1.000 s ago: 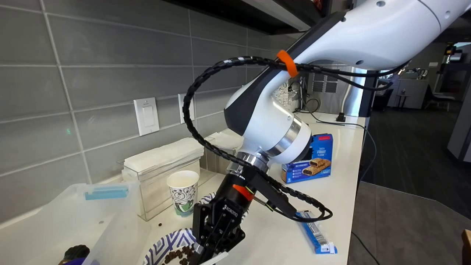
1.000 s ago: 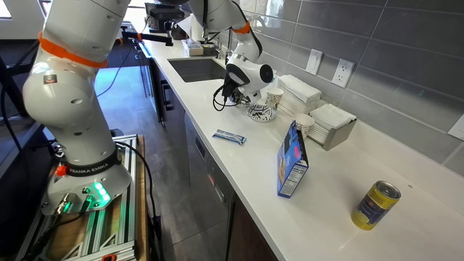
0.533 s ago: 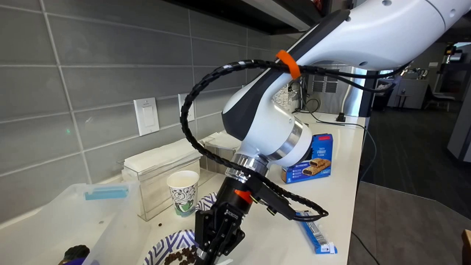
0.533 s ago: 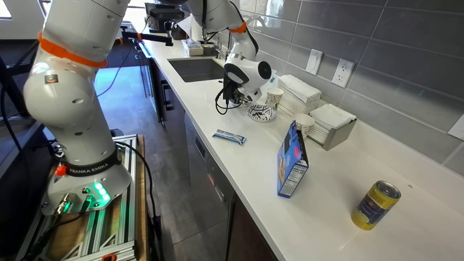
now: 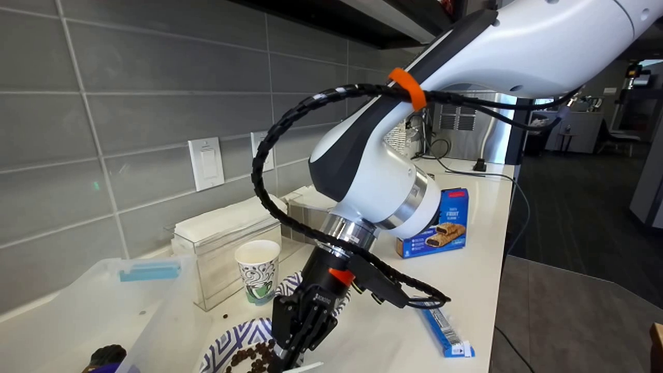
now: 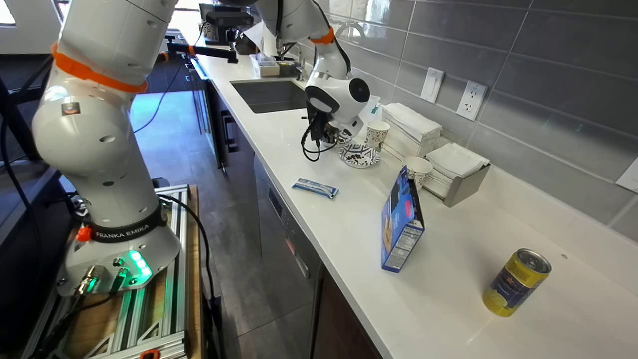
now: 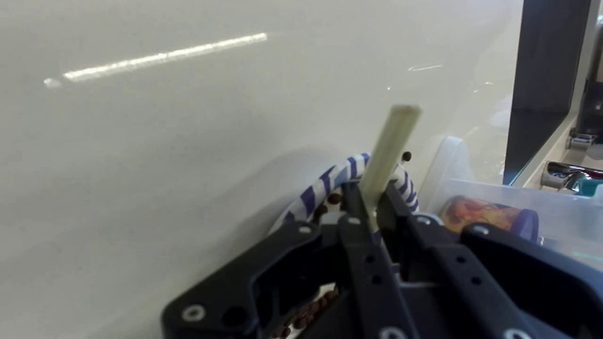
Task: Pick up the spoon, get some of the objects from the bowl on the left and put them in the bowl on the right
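1. A long white tabletop [image 6: 448, 284] ran beside a gray tiled wall in both exterior views.
2. The robot arm [image 5: 370, 171] reached over it, forearm sloping down, wrist low and tilted; its base [image 6: 112, 234] appeared in an exterior view only.
3. A translucent tub [image 5: 171, 311] stood near the hand [image 7: 372, 197], whose jaws were drawn narrow around a pale spoon [image 7: 392, 146].
4. A patterned bowl [image 5: 230, 347] sat just beside the tub, partly covered by the hand. A second bowl [image 6: 360, 163], mostly behind the wrist from there, was plainly visible in an exterior view.
5. A yellow can [image 6: 517, 282], well apart from the bowls, appeared in an exterior view only.
6. The wrist view showed the spoon's handle jutting between the fingers; its other end was hidden.
7. Dark brown bits [image 5: 251, 354] lay in both bowls, one loose on the tabletop.
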You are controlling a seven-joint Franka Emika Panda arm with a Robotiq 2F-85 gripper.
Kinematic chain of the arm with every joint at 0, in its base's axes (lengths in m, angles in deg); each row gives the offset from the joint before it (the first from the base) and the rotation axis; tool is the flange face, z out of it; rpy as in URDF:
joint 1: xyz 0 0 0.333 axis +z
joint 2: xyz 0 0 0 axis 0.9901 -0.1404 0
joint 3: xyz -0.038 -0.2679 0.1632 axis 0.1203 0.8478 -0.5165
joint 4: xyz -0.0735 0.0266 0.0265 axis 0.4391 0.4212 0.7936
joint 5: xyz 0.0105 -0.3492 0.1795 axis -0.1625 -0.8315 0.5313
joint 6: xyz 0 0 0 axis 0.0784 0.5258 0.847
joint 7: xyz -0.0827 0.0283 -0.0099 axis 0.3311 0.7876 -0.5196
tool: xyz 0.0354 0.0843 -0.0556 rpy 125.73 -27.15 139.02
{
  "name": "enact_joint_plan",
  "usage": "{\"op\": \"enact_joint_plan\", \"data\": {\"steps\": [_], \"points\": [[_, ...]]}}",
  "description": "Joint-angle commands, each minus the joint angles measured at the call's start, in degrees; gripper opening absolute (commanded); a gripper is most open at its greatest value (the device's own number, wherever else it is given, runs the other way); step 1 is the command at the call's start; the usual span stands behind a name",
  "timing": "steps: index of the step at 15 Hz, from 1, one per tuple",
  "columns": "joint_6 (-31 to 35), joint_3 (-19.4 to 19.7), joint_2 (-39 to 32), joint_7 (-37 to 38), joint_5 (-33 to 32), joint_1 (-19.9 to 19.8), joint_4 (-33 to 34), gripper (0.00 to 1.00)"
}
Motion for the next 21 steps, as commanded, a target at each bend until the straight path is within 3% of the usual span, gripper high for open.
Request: {"op": "enact_joint_plan", "data": {"steps": [1,8,17,18,21], "points": [[4.03,-1.15,1.29,-2.58,-1.84,0.0,-2.28,0.03],[10.15,-1.38,2.29,-0.9,-9.12,0.66,-3.73,0.03],[23.45,-4.53,1.91,-0.43,-17.29,-0.9,-5.5,0.03],[24.23,-2.14,2.04,-1.86,-15.83,1.5,-5.57,0.03],[26.89,-1.63,1.86,-1.56,-16.06,2.03,-5.95,0.03]]}}
